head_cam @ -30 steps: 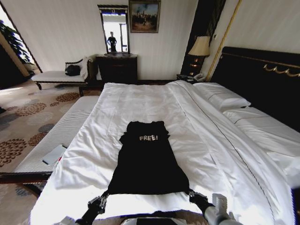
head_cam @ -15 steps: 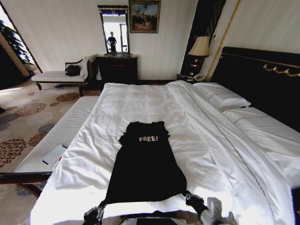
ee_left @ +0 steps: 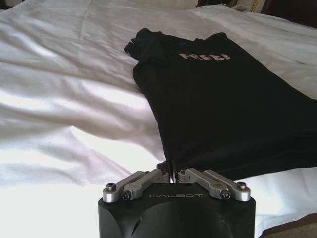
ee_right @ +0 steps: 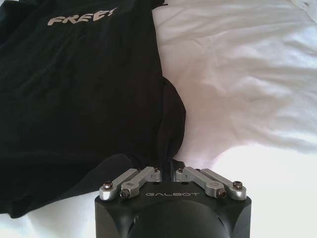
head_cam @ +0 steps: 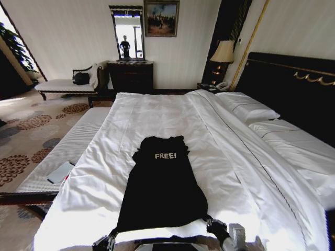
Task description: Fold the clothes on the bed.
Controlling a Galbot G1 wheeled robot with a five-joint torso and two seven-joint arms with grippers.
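The left end effector [ee_left: 171,177] had its fingers pinched together on the near left corner of the T-shirt's hem, a small fold of black cloth caught between the tips. The right end effector [ee_right: 166,171] was likewise closed narrow on the near right corner of the hem, where the black fabric bunched up against its fingers. In the head view both showed low at the near edge of the bed, the left one [head_cam: 104,243] and the right one [head_cam: 215,226] at the two corners of the shirt's bottom edge. From those corners the T-shirt [head_cam: 162,188] lay flat and lengthwise on the white duvet [head_cam: 157,115], its collar pointing away from the robot and the white "FREE!" lettering on its chest readable, with its sleeves folded in narrow near the collar. The bed [head_cam: 293,157] stretched away from the shirt, its pillows and dark headboard off to the shirt's right side. Beyond the bed's left side, a patterned carpet [head_cam: 31,130] covered the floor.
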